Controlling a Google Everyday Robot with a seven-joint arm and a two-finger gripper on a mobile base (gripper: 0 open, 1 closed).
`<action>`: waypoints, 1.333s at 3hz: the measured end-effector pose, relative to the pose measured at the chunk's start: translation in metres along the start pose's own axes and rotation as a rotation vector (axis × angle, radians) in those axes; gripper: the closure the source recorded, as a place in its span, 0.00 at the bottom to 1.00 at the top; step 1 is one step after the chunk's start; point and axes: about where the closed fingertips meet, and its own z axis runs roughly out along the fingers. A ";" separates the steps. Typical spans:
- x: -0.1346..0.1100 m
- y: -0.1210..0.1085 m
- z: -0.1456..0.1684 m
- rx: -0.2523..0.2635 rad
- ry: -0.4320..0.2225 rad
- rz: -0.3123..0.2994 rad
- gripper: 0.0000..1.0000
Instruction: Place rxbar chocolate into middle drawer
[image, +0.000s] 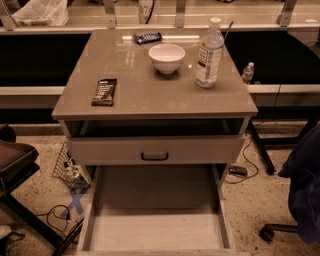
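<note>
The rxbar chocolate (105, 92), a flat bar in a black-brown wrapper with white lettering, lies on the left front part of the cabinet top (150, 95). The middle drawer (150, 231) is pulled far out below. It is a wide, shallow light-grey tray with a bare floor and nothing in it. Above it is a drawer front with a dark handle (154, 156), set slightly forward of the cabinet. My gripper is not in this view, and neither is the arm.
On the cabinet top stand a white bowl (166, 57) and a clear water bottle (209, 52); a dark blue wrapped bar (148, 37) lies at the back. A chair (15, 165) stands at the left, another (300, 190) at the right. Cables and a wire basket (70, 170) lie on the floor.
</note>
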 end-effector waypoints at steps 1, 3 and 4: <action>0.000 0.000 0.000 0.000 0.000 0.000 0.00; -0.030 -0.021 0.013 0.046 -0.084 0.058 0.00; -0.057 -0.043 0.048 0.078 -0.187 0.212 0.00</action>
